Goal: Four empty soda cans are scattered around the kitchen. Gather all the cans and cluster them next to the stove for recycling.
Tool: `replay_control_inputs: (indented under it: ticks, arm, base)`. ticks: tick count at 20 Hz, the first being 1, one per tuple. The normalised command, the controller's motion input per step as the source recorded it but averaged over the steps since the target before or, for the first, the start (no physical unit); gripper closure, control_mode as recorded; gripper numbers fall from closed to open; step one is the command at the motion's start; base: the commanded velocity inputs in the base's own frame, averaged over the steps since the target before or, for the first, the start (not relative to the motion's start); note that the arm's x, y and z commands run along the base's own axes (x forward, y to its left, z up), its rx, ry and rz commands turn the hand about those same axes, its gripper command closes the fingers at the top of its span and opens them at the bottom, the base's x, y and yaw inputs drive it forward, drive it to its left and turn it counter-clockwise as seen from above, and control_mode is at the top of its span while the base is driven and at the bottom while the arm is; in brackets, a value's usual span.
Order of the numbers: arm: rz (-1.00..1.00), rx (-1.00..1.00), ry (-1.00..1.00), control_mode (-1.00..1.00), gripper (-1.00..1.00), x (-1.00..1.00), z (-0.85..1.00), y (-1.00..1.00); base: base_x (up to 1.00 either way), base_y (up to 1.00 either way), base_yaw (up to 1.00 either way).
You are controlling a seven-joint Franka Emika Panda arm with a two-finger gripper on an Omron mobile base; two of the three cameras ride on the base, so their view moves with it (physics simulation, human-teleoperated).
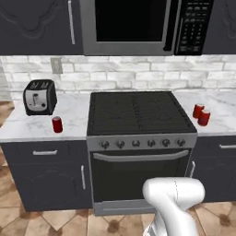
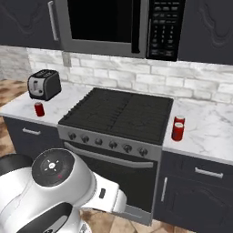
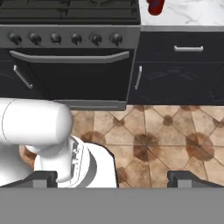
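- The end effector (image 3: 112, 177) hangs high over the tiled floor (image 3: 166, 135), its fingers (image 3: 183, 178) spread wide apart with nothing between them.
- Ahead of it stands the stove (image 1: 138, 115), oven door facing it.
- Two soda cans (image 1: 201, 114) stand together on the counter (image 1: 221, 110) just right of the stove, below and beyond the end effector.
- A third can (image 1: 57, 124) stands left of the stove, in front of the toaster (image 1: 39, 97).

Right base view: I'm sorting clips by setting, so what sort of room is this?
A home kitchen, rendered: a black stove with front knobs, a microwave above it, and a toaster on the marble counter.
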Motion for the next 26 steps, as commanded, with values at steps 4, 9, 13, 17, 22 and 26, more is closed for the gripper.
replay_control_inputs:
  ticks: [4, 9, 13, 17, 22, 26]
  arm:
    - [0.00, 0.00, 0.00, 1.00, -1.00, 0.00, 0.00, 0.00]
    - [0.00, 0.00, 0.00, 1.00, -1.00, 0.00, 0.00, 0.00]
    - [0.00, 0.00, 0.00, 1.00, -1.00, 0.00, 0.00, 0.00]
    - [0.00, 0.00, 0.00, 1.00, -1.00, 0.00, 0.00, 0.00]
    - [0.00, 0.00, 0.00, 1.00, -1.00, 0.00, 0.00, 0.00]
    - [0.00, 0.00, 0.00, 1.00, -1.00, 0.00, 0.00, 0.00]
  base:
    - [-0.28, 0.75, 0.00]
    - [-0.09, 0.60, 0.00]
    - [-0.01, 0.62, 0.00]
    - [-0.01, 0.62, 0.00]
    - [0.00, 0.61, 0.00]
    - [0.10, 0.71, 0.00]
